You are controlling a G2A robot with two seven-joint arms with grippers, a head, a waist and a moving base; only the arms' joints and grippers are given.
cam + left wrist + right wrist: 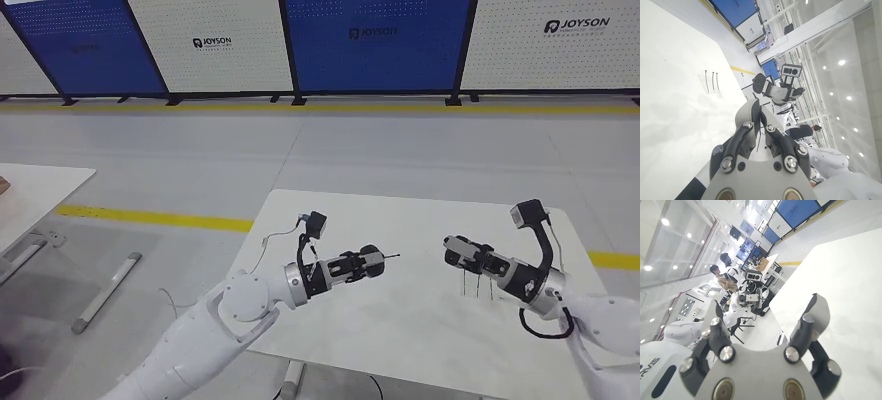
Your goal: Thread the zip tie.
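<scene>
- At left, we see the left gripper (374,261) held above the white table (400,215), its fingers (753,111) pressed together on a thin black zip tie (758,139).
- The tie's free end (393,257) sticks out past the fingertips toward the other arm. We cannot tell whether the head or the tail is the clamped part.
- Across a gap, near but not touching, the right gripper (452,250) faces it with jaws spread wide and nothing between them. Its own wrist view shows both fingers (817,303) well apart.
- At right, three spare zip ties (712,82) lie side by side on the table beneath the right arm.
- We judge the work to be at its opening step: one tie is picked up and presented, and no loop is formed yet.
- The next move, as we read it, calls for the right gripper to close the gap and take the free end squarely. The strap is thin and springy, so a poor alignment could let it flick aside.
- As for writing, printed marks sit on the white and blue wall panels (212,42) behind the table, which we leave unread. The tie and the table carry no label we can see.
</scene>
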